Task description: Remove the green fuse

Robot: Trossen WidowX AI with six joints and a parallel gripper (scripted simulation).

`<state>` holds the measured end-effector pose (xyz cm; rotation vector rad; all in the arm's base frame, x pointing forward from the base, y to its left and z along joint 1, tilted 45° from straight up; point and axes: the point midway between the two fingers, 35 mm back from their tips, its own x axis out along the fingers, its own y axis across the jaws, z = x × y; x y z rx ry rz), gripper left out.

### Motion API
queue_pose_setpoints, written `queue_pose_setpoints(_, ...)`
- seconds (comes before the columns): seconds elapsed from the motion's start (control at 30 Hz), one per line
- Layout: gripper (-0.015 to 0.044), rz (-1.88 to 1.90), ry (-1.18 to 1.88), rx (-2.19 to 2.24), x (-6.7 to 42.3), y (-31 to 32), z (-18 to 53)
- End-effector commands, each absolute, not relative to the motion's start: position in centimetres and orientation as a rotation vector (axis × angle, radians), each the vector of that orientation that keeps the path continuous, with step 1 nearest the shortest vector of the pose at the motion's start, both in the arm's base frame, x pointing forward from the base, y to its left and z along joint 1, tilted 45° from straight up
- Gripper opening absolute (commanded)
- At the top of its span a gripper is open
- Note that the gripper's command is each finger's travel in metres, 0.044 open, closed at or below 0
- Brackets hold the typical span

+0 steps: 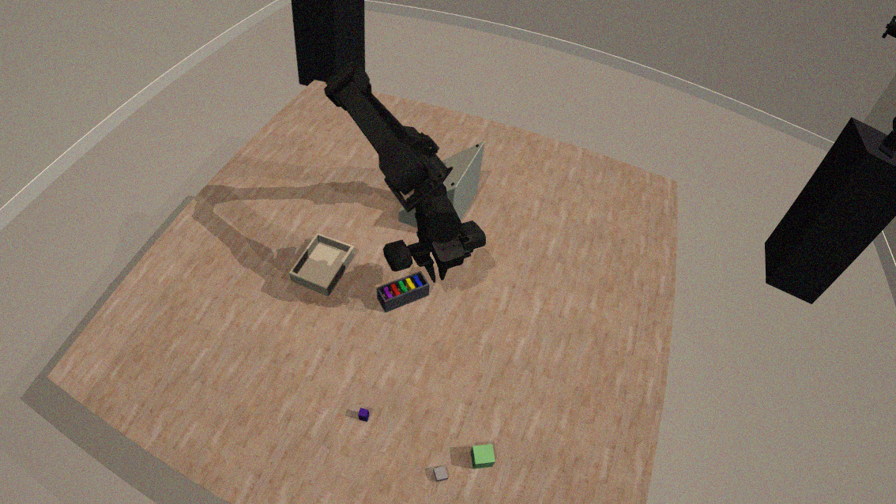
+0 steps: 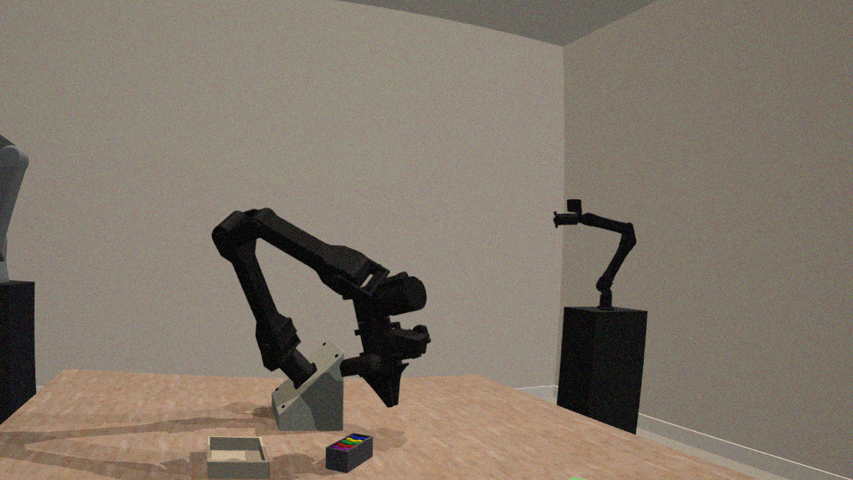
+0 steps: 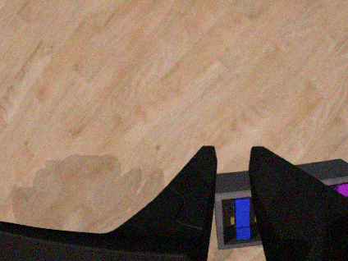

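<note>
1. Seen from the wrist, the gripper (image 3: 232, 176) points down at the wooden table top (image 3: 137, 55). Its two dark fingers stand close together with only a narrow gap between them, and nothing is held there.
2. Through that gap the wrist view shows the end of the fuse block (image 3: 230, 182) with the blue fuse (image 3: 242, 219) in its slot; a bit of the purple fuse (image 3: 343, 190) shows at the right edge.
3. In the exterior view the gripper (image 2: 389, 399) hangs above the table, higher than the fuse block (image 2: 348, 458) and clear of it.
4. From the top view the fingertips (image 1: 438, 270) sit just beside the blue end of the fuse block (image 1: 402, 299), not over its middle.
5. The green fuse (image 1: 402, 285) stands seated in the block, in the row with the other coloured fuses.
6. The tray (image 1: 306, 277) lies near the block, on the side away from the gripper, and nothing shows in it.
7. Beyond the block stands the arm's grey wedge base (image 1: 471, 175).
8. Far across the table lie a small purple cube (image 1: 363, 414), a grey cube (image 1: 441, 473) and a larger green cube (image 1: 483, 455), well apart from the block.
</note>
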<state>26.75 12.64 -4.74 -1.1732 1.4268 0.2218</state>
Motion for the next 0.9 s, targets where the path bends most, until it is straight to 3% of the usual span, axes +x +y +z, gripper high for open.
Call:
queue_pose_setpoints(0.0,0.0063,0.154,1.59,-1.293,28.0,7.8,-3.1)
queue_pose_setpoints(0.1,0.0063,0.137,1.67,-1.344,28.1,5.5,-2.0)
queue_pose_setpoints(0.87,0.0063,0.137,1.669,-1.344,28.1,4.5,-3.1)
